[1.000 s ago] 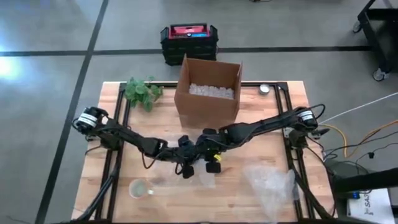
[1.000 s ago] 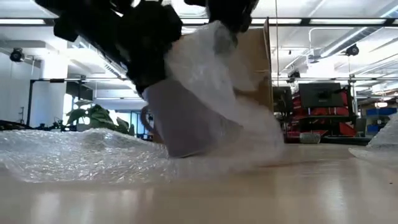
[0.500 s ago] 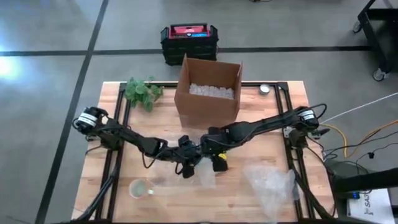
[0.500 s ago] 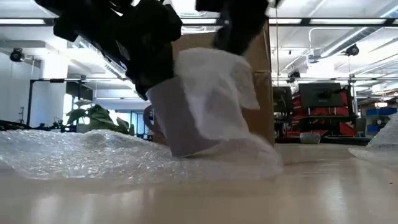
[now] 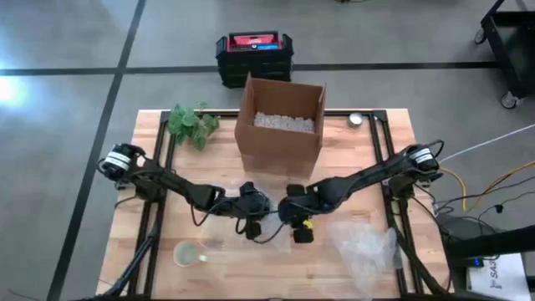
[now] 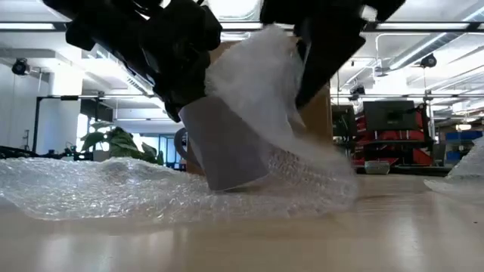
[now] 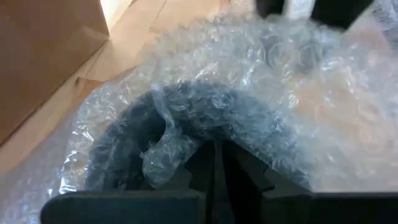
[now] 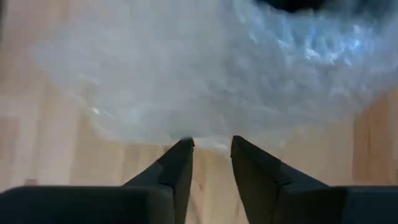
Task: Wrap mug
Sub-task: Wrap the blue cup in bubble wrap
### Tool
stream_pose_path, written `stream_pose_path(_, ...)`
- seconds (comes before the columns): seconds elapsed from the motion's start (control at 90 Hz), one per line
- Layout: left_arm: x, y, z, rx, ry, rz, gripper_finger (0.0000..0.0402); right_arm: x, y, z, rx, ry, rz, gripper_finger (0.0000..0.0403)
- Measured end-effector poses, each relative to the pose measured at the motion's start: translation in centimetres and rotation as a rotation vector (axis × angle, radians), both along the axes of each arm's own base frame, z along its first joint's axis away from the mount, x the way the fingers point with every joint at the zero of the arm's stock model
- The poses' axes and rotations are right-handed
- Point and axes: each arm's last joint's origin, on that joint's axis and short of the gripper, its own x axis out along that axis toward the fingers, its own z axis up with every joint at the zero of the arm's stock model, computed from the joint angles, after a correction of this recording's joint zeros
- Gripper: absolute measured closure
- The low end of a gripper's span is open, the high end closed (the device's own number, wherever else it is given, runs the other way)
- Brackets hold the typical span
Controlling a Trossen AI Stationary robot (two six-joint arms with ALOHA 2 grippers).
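Mug [image 6: 227,147] under left pincer [image 6: 178,72], partly bubble-wrapped

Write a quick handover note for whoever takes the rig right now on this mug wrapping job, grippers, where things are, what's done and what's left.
Left gripper: shut on the mug at its rim, holding it tilted on the bubble wrap at mid-table.
Right gripper: beside the mug, fingers apart with a narrow gap; no wrap visibly pinched between them.
Done: a flap of wrap is draped over the mug's top and one side.
Left: the near side of the mug is bare; finish rolling it in.
Cardboard box stands behind, with loose fill inside. A second wrap piece lies at the right.
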Motion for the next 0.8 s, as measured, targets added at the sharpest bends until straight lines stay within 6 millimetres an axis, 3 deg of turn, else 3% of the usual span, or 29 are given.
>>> stream_pose_path(0.089,0.1,0.0,-0.1,-0.020,-0.002,-0.003,0.0381,0.2,-0.1,1.8,-0.003,-0.084,0.012,0.0351)
stream_pose_path(0.211,0.1,0.1,0.0,-0.024,-0.004,0.000,0.0381,1.2,-0.1,2.7,-0.014,-0.231,0.063,0.0379)
stream_pose_path(0.311,0.2,0.2,0.0,-0.026,-0.009,0.003,0.0381,2.5,-0.5,1.8,-0.023,-0.290,0.066,0.0397)
stream_pose_path(0.533,0.0,0.2,0.1,-0.039,0.012,-0.022,0.0381,4.2,-1.9,-2.5,-0.026,-0.182,-0.002,0.0401)
stream_pose_path(0.8,-1.9,0.7,3.7,-0.052,-0.016,-0.036,0.0381,3.8,-2.1,-3.8,-0.036,-0.112,-0.019,0.0401)
